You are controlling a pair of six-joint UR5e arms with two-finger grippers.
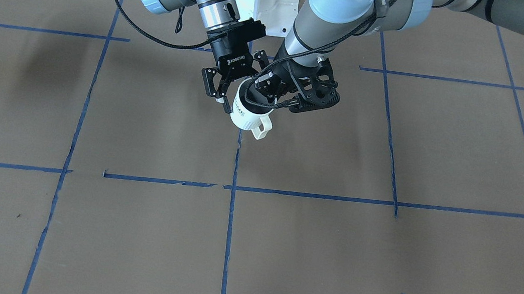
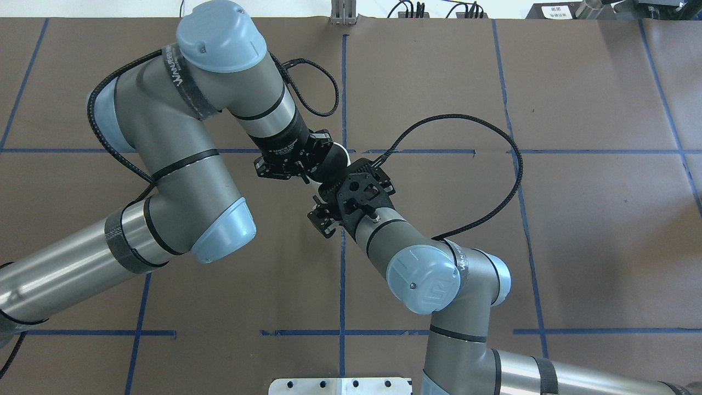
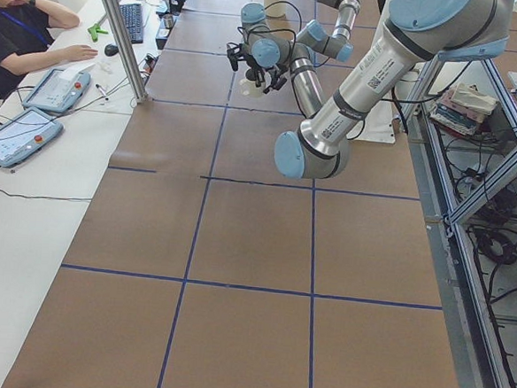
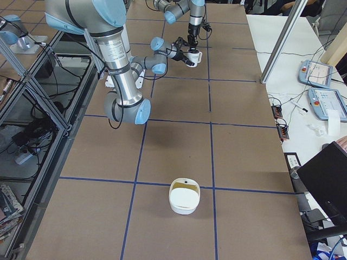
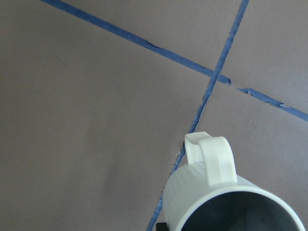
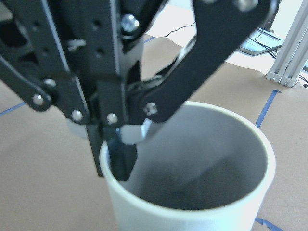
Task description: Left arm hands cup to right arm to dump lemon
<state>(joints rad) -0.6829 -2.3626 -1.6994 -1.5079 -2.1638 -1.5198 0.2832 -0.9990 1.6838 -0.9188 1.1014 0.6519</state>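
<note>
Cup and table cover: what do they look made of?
Cup: likely glazed ceramic. White outside, grey inside, with a thick rim, soft sheen and faintly ribbed wall. Moulded plastic can't be ruled out.
Table cover: matte brown paper or card, flat with no glare, marked off with blue tape.

Left claw (image 1: 269, 91) clamped; right claw (image 1: 221, 92) spread open alongside.

My left pincer (image 1: 264, 91) and right pincer (image 1: 220, 98) crowd the cup (image 1: 246, 114) from both sides, above the middle of the table (image 1: 129, 231), so nothing more fits in between. My right arm's loose cable (image 2: 518, 164) arcs out just beside them. Under the cup is open air. A white bowl (image 4: 183, 208) sits well apart, toward the table's right end.
</note>
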